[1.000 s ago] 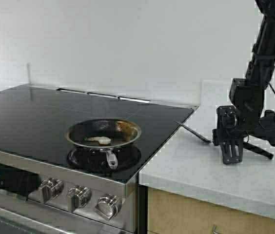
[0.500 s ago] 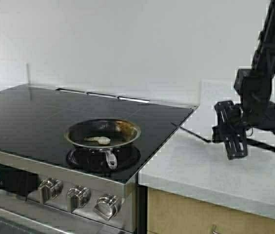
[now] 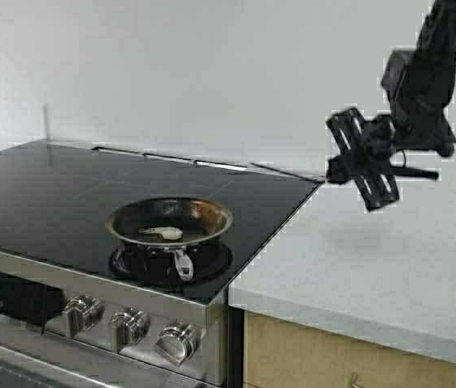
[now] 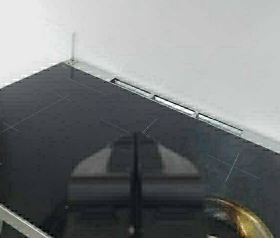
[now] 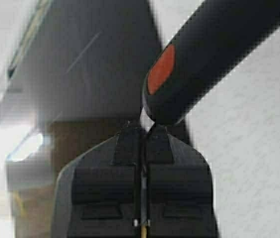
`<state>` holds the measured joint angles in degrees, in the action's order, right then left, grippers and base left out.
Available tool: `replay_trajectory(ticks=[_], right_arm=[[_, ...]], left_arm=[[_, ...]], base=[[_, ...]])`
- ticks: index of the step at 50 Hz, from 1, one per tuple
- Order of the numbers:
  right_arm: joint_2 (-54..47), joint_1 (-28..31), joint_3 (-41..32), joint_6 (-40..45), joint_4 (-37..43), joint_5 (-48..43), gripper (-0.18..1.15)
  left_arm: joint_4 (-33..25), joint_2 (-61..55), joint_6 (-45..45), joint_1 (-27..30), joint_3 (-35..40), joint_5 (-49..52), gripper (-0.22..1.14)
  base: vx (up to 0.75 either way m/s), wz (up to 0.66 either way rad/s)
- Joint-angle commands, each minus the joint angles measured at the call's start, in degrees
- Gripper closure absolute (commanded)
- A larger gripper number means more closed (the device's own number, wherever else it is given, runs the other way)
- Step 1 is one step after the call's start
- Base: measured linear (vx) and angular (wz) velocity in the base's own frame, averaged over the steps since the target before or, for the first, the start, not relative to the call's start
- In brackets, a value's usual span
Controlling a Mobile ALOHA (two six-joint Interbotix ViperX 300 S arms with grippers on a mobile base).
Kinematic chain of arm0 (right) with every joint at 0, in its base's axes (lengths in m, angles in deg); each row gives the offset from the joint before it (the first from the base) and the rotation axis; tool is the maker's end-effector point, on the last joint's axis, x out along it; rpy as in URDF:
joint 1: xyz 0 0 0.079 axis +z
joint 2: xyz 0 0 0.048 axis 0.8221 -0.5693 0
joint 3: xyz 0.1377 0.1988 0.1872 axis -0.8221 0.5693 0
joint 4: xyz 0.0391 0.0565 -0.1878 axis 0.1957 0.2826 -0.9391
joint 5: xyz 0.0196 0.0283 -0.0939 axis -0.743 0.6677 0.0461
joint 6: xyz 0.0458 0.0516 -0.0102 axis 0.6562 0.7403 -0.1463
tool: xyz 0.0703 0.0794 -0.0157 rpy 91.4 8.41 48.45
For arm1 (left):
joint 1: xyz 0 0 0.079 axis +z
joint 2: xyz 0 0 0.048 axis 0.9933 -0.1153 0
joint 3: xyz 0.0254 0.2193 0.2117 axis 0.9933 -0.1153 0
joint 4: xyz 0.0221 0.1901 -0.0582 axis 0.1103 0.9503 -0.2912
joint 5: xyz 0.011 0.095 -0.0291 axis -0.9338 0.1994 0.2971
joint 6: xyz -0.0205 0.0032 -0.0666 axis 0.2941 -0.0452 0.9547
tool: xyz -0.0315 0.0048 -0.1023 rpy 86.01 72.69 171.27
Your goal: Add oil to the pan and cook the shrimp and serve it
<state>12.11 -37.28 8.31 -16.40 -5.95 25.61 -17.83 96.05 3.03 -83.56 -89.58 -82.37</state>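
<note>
Stovetop [image 3: 66, 186] of black glass holds pan [image 3: 171, 222]; right claw [image 3: 365, 174] above white counter [image 3: 373, 259] grips spatula [image 3: 293, 172].

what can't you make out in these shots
- Oil: it appears in no view.
- Left gripper: outside the high view. Its own wrist view shows it blurred, jaws together.
- Pan: cut off by the corner of the left wrist view. The shrimp shows only in the high view, too small for detail.
- Black-handled tool in the right gripper: its thin front end is too fine to identify in the high view.
</note>
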Motion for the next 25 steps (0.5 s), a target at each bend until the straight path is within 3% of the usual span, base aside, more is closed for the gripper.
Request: replay_trajectory(ticks=[1, 19, 25], right_arm=[[6.15, 2.20, 1.58, -2.55, -0.26, -0.70, 0.87], [16.88, 7.91, 5.98, -27.07, 0.09, -0.70, 0.87], [20.74, 9.14, 8.00, -31.73, 1.05, -0.62, 0.87]], left_arm=[[0.09, -0.26, 0.18, 0.00, 0.62, 0.26, 0.88], [0.09, -2.11, 0.09, -0.18, 1.14, 3.69, 0.88], [0.09, -4.22, -0.26, -3.60, 2.02, 6.06, 0.88]], base=[[0.00, 0.00], [0.00, 0.00], [0.00, 0.00]])
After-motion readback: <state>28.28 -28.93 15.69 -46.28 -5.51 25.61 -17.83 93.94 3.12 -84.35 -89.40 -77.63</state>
